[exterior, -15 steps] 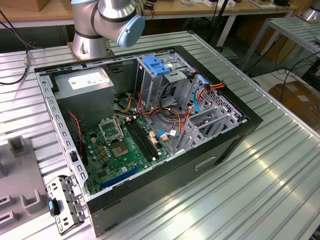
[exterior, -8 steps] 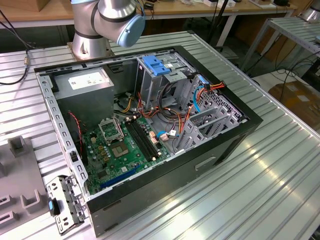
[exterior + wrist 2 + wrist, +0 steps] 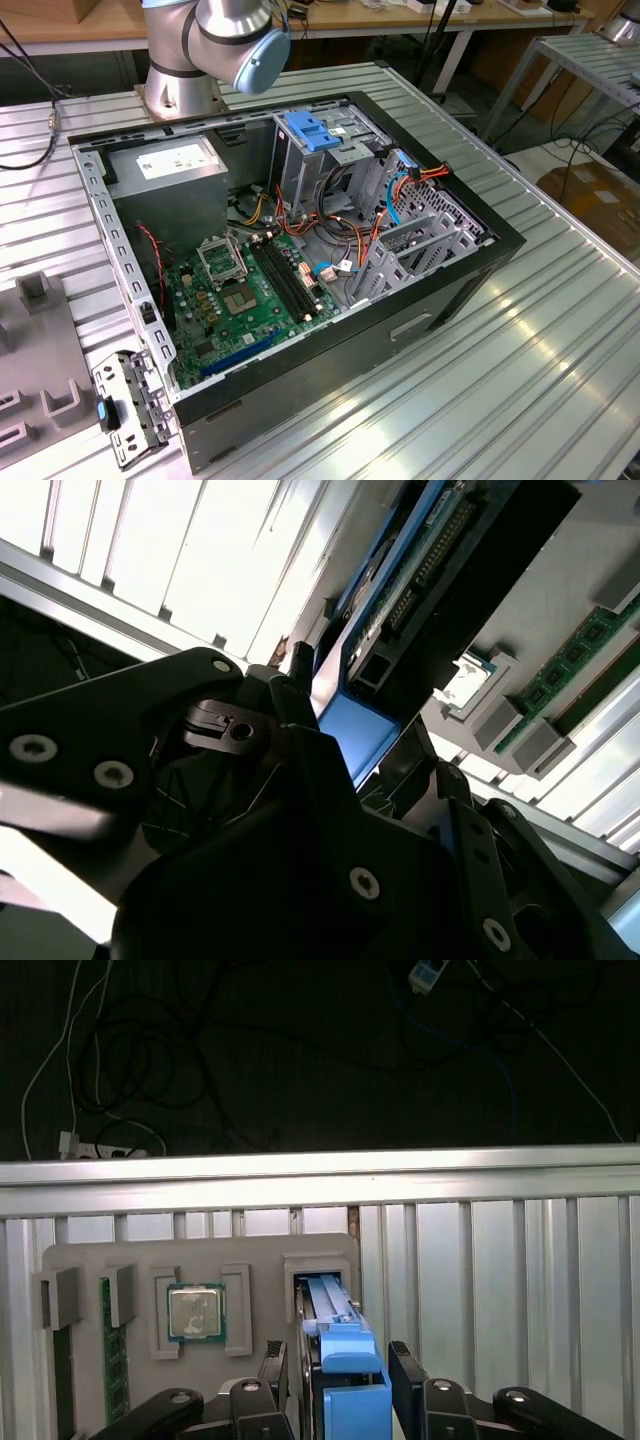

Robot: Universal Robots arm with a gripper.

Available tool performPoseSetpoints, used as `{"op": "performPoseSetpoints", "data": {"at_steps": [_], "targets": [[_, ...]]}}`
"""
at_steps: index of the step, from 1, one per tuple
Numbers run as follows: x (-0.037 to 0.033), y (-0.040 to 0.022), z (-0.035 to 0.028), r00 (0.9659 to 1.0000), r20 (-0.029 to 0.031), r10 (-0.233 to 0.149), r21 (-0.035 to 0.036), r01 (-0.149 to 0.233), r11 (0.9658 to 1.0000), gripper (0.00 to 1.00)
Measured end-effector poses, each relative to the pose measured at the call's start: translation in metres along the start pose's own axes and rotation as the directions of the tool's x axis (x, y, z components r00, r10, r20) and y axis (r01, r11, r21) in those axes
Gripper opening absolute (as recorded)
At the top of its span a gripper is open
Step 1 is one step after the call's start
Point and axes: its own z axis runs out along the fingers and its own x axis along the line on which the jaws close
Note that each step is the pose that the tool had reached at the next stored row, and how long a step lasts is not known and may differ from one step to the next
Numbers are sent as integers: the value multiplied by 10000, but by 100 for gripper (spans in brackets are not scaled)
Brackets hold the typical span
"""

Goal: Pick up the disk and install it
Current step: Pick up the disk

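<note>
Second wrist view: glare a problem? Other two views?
Second wrist view: yes, the table slats are blown out white, and the disk looks dark against them. First wrist view: a bright streak on the table rail, the disk evenly lit. Exterior view: soft reflections on the table, the computer case interior well lit.

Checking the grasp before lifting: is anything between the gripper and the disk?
Nothing visible does. In the first wrist view the gripper straddles the disk, which stands on edge in its slot of the grey tray; the processor and memory stick lie in separate pockets beside it.
</note>
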Motion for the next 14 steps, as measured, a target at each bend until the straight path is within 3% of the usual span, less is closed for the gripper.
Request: {"op": "performPoseSetpoints", "data": {"at_steps": [3, 5, 14], "targets": [[0, 0, 0, 10000, -1, 0, -2, 0, 10000, 51], [0, 0, 1, 10000, 0, 0, 0, 0, 10000, 38], [0, 0, 2, 10000, -1, 0, 0, 0, 10000, 37]]}}
